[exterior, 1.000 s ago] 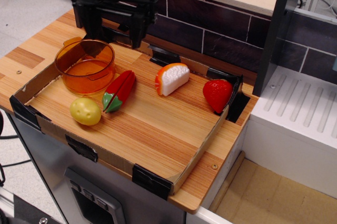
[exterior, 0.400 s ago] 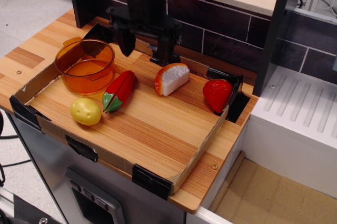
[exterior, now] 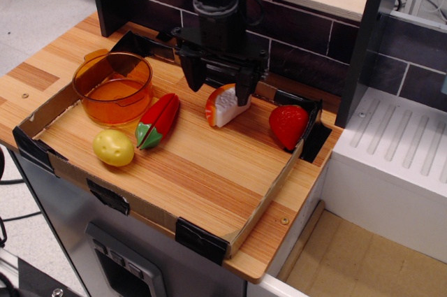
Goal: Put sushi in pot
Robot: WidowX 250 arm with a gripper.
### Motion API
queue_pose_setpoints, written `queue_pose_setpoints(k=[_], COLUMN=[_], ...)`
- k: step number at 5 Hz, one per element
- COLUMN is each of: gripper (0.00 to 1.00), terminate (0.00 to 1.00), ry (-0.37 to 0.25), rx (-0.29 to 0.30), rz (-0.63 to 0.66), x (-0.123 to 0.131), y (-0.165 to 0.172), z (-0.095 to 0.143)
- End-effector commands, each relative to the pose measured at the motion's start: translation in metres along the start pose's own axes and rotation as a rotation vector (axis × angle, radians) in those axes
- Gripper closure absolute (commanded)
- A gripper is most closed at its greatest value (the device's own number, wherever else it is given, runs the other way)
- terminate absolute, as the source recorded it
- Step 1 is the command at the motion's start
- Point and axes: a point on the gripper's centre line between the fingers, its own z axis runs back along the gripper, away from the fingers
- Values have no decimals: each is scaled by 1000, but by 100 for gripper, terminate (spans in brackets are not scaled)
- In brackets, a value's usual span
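observation.image – gripper (exterior: 218,84) wide open above sushi (exterior: 225,106), nothing held – pot (exterior: 113,87) at left

No legible text, label, brand, number or sign appears on any surface or object in this view of the wooden counter.

Single black arm enters from the top of the frame, upper centre, wrist pointing straight down. Gripper (exterior: 218,87) sits just above frame centre, jaws spread wide apart, nothing clamped between them. Left finger (exterior: 191,73) hangs shorter in view; right finger (exterior: 244,86) reaches lower. Both fingers vertical, roughly parallel, tips pointing down.
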Motion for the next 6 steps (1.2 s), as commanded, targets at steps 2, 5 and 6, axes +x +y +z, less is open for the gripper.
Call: queue_pose_setpoints(k=[2, 5, 6], gripper=[0, 100, 100], terminate=[0, 0, 0], ry=[-5, -27, -62], rx=[64, 5, -37], rz=[25, 10, 15], x=[10, 7, 2], y=[1, -1, 5], z=[-16, 13, 47])
